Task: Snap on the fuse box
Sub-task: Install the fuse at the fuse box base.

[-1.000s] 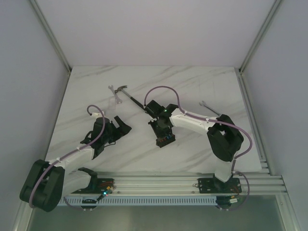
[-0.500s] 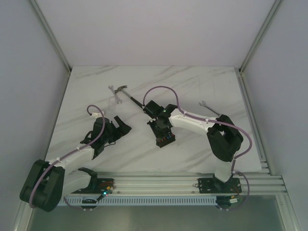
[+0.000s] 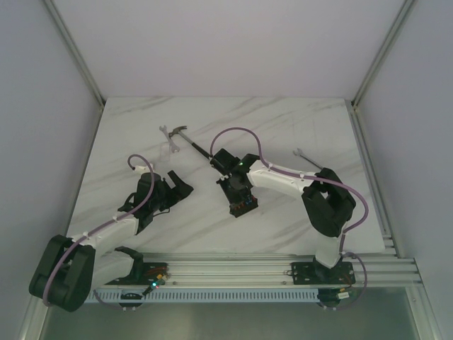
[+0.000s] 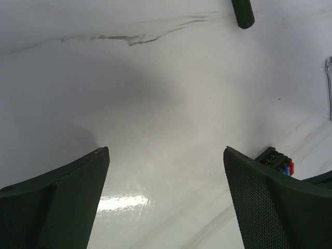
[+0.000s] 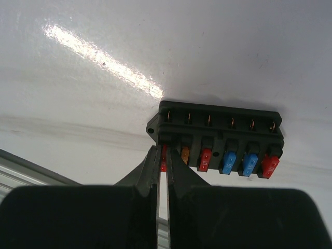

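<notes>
The fuse box (image 3: 243,205) is a small black block lying flat on the marble table, with red, orange and blue fuses along its near side in the right wrist view (image 5: 218,129). My right gripper (image 5: 166,153) is shut on a red fuse (image 5: 164,162) at the box's leftmost slot. It stands right over the box in the top view (image 3: 238,193). My left gripper (image 4: 166,150) is open and empty, low over bare table left of the box (image 3: 177,190). A corner of the box shows past its right finger (image 4: 275,158).
A black-handled hammer (image 3: 187,140) lies behind the box, and its handle end shows in the left wrist view (image 4: 242,13). A small wrench (image 3: 308,157) lies at the right, by the right arm. A small clear piece (image 3: 168,149) sits near the hammer head. The rail (image 3: 233,269) runs along the front edge.
</notes>
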Action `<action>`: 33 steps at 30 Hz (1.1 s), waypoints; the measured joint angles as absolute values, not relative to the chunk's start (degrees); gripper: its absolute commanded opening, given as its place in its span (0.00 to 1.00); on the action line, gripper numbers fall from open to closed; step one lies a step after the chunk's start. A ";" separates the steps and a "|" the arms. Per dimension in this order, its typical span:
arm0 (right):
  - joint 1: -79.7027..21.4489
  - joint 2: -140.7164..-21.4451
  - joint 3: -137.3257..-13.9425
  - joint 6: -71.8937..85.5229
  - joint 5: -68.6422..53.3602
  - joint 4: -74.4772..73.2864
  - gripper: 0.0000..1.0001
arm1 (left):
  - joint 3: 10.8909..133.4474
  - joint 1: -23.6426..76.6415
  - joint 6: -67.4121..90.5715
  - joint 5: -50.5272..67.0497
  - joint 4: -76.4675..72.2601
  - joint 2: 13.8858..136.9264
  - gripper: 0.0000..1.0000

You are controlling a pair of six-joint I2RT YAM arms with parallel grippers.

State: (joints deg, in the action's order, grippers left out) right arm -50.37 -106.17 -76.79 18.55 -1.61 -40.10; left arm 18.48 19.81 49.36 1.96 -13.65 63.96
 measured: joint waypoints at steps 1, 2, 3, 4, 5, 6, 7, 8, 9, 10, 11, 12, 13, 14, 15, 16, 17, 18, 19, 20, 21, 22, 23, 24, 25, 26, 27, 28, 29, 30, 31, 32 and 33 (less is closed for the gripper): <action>-50.37 -106.19 -76.79 18.55 -1.61 -40.07 0.00 | 18.48 19.81 49.39 1.96 -13.63 63.96 1.00; -50.37 -106.26 -76.79 18.55 -1.58 -40.07 0.00 | 18.48 19.81 49.36 1.98 -13.63 63.96 1.00; -50.37 -106.30 -76.79 18.55 -1.52 -40.05 0.00 | 18.48 19.81 49.39 1.98 -13.63 63.96 1.00; -50.37 -106.34 -76.79 18.55 -1.43 -40.03 0.00 | 18.48 19.81 49.36 1.98 -13.63 63.96 1.00; -50.37 -106.39 -76.79 18.55 -1.37 -40.01 0.00 | 18.48 19.81 49.36 2.04 -13.63 63.96 1.00; -50.39 -106.48 -76.77 18.57 -1.23 -39.99 0.00 | 18.48 19.79 49.36 2.13 -13.61 63.94 1.00; -50.41 -106.52 -76.77 18.57 -1.19 -39.97 0.00 | 18.48 19.77 49.36 2.15 -13.58 63.92 1.00; -50.48 -106.52 -76.75 18.57 -1.06 -39.92 0.00 | 18.48 19.70 49.36 2.15 -13.52 63.90 1.00; -50.54 -106.54 -76.64 18.57 -0.91 -39.81 0.00 | 18.48 19.70 49.36 2.15 -13.43 63.88 1.00; -50.63 -106.54 -76.55 18.57 -0.75 -39.70 0.00 | 18.48 19.66 49.36 2.15 -13.32 63.83 1.00; -50.65 -106.54 -76.40 18.57 -0.56 -39.55 0.00 | 18.48 19.62 49.36 2.15 -13.19 63.77 1.00; -50.72 -106.54 -76.25 18.57 -0.40 -39.40 0.00 | 18.48 19.62 49.36 2.15 -13.13 63.68 1.00; -50.74 -106.50 -76.05 18.57 -0.30 -39.18 0.00 | 18.48 19.62 49.36 2.15 -13.04 63.55 1.00; -50.74 -106.41 -75.83 18.59 -0.16 -38.94 0.00 | 18.48 19.62 49.36 2.15 -12.95 63.42 1.00; -50.74 -106.26 -75.55 18.59 -0.12 -38.68 0.00 | 18.48 19.62 49.36 2.15 -12.91 63.29 1.00; -50.74 -106.08 -75.18 18.61 -0.08 -38.26 0.00 | 18.48 19.62 49.36 2.15 -12.82 63.18 1.00; -50.74 -105.91 -74.83 18.61 -0.03 -37.93 0.00 | 18.48 19.59 49.36 2.13 -12.73 63.07 1.00; -50.76 -105.71 -74.39 18.61 0.05 -37.47 0.00 | 18.48 19.59 49.36 2.13 -12.62 62.92 1.00; -50.78 -105.56 -73.95 18.63 0.10 -36.99 0.00 | 18.48 19.59 49.36 2.13 -12.58 62.72 1.00; -50.81 -105.38 -73.56 18.63 0.21 -36.56 0.00 | 18.48 19.59 49.36 2.13 -12.53 62.52 1.00; -50.87 -105.30 -73.30 18.68 0.30 -36.27 0.00 | 18.48 19.59 49.36 2.13 -12.43 62.30 1.00; -50.92 -105.25 -73.17 18.70 0.47 -36.07 0.00 | 18.48 19.59 49.36 2.13 -12.32 62.08 1.00; -51.03 -105.27 -73.14 18.79 0.67 -36.05 0.00 | 18.48 19.59 49.36 2.13 -12.32 61.89 1.00; -51.13 -105.27 -73.10 18.83 0.93 -36.01 0.00 | 18.48 19.59 49.36 2.11 -12.29 61.65 1.00; -51.31 -105.32 -73.10 18.85 1.19 -35.99 0.00 | 18.48 19.59 49.36 2.11 -12.27 61.45 1.00; -51.48 -105.34 -73.10 18.85 1.61 -35.97 0.00 | 18.48 19.59 49.39 2.11 -12.21 61.23 1.00; -51.72 -105.38 -73.10 18.83 2.07 -35.94 0.00 | 18.48 19.59 49.39 2.09 -12.10 60.97 1.00; -52.01 -105.43 -73.10 18.81 2.66 -35.92 0.00 | 18.48 19.57 49.39 2.09 -11.94 60.73 1.00; -52.29 -105.45 -73.08 18.81 3.14 -35.90 0.00 | 18.48 19.55 49.39 2.02 -11.81 60.45 1.00; -52.56 -105.49 -73.06 18.79 3.73 -35.88 0.00 | 18.48 19.55 49.36 1.87 -11.66 60.14 1.00; -52.80 -105.54 -73.06 18.79 4.19 -35.86 0.00 | 18.48 19.55 49.39 1.80 -11.44 59.83 1.00; -53.04 -105.58 -73.03 18.76 4.75 -35.83 0.00 | 18.48 19.55 49.39 1.65 -11.11 59.46 1.00; -53.28 -105.65 -73.03 18.79 5.23 -35.83 0.00 | 18.48 19.55 49.39 1.48 -10.83 59.02 1.00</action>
